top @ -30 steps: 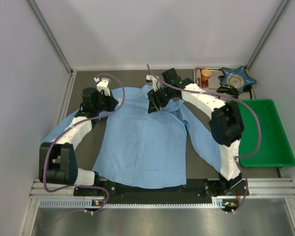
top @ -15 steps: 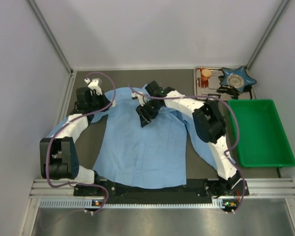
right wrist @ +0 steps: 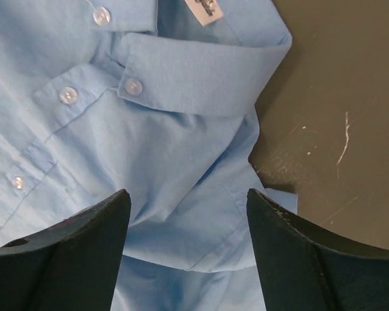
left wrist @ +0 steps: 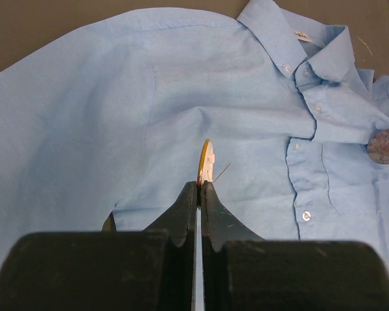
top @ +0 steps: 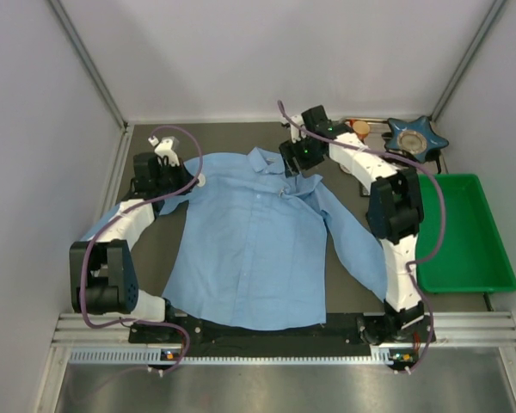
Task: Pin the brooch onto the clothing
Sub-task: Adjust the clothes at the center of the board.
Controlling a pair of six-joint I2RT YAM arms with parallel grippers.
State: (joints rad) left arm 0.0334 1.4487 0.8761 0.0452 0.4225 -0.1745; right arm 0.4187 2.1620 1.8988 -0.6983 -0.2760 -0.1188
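Note:
The clothing (top: 249, 249), a light blue button-up shirt, lies spread flat on the dark table, collar at the far side. My left gripper (top: 194, 181) hangs over its left shoulder, shut on the brooch (left wrist: 206, 161). The brooch is a thin gold-rimmed disc seen edge-on, with a fine pin sticking out to the right. Below it lies the shirt's shoulder and chest (left wrist: 117, 97). My right gripper (top: 297, 163) is open over the collar's right side, nothing between its fingers (right wrist: 104, 223); creased shirt cloth (right wrist: 181, 155) lies beneath them. A round mottled disc (left wrist: 384, 146) rests on the shirt by the chest pocket.
A green bin (top: 464, 232) stands at the right. Behind it are a small metal tray with an orange cup (top: 359, 134) and a blue star-shaped holder (top: 417, 136). Side walls close in the table left and right.
My right gripper drew back from the shirt's chest to the collar at the far right, and its jaws stand wider. My left gripper shifted slightly left a second ago and has held still since.

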